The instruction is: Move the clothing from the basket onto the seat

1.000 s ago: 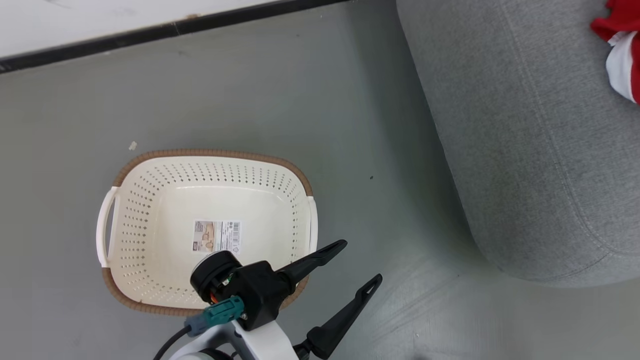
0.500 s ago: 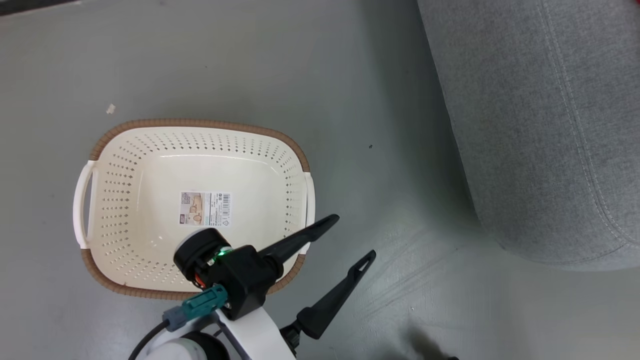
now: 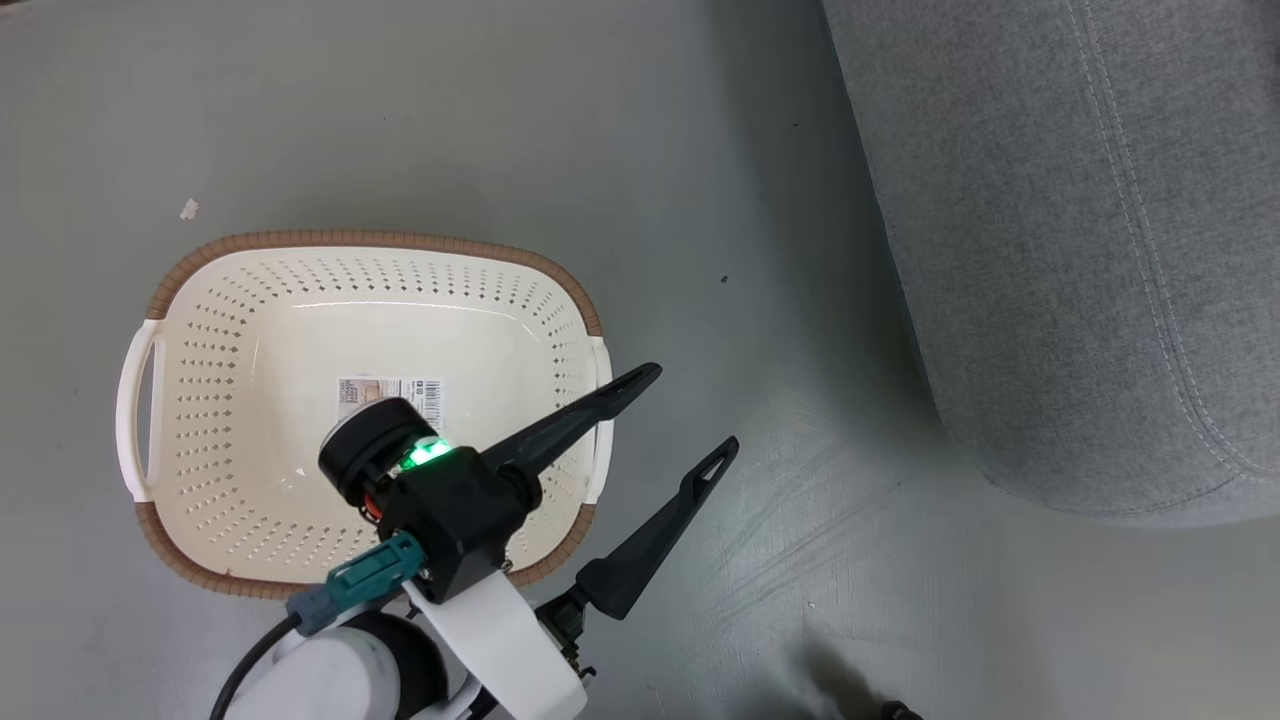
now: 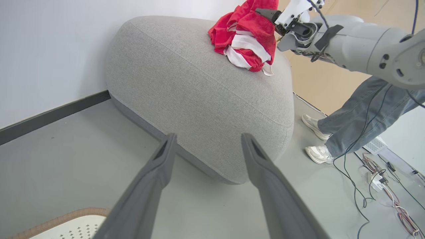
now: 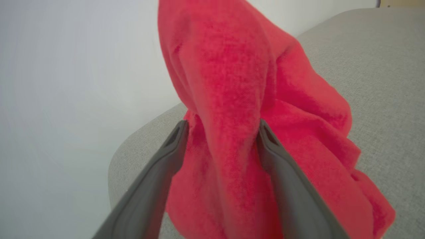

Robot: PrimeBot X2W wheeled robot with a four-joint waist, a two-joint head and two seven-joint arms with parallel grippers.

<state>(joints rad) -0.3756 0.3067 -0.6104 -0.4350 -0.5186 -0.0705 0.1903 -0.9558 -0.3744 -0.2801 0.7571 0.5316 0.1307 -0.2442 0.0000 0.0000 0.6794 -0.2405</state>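
The cream basket [image 3: 370,240] stands on the floor with only a label on its bottom; a bit of its rim [image 4: 66,215] shows in the left wrist view. My left gripper [image 3: 694,408] hangs open over the basket's right rim, with nothing between its fingers [image 4: 208,136]. To the right is the grey seat [image 3: 1050,250]. A heap of red and white clothing [image 4: 249,36] lies on top of the seat [image 4: 199,83], with my right arm [image 4: 358,49] reaching to it. My right gripper [image 5: 222,122] stands open, with a fold of the red clothing [image 5: 232,83] between its fingers.
A person's legs in jeans and white shoes [image 4: 332,132] stand beside the seat's far side. Cables [image 4: 382,179] trail over the floor there. A white wall with a dark baseboard [image 4: 49,116] runs behind the seat. A strip of grey floor [image 3: 750,250] separates basket and seat.
The head camera has shifted, so the baseboard and the red clothing at the top right have slipped out of its picture. My left gripper stays open by the basket's right rim.
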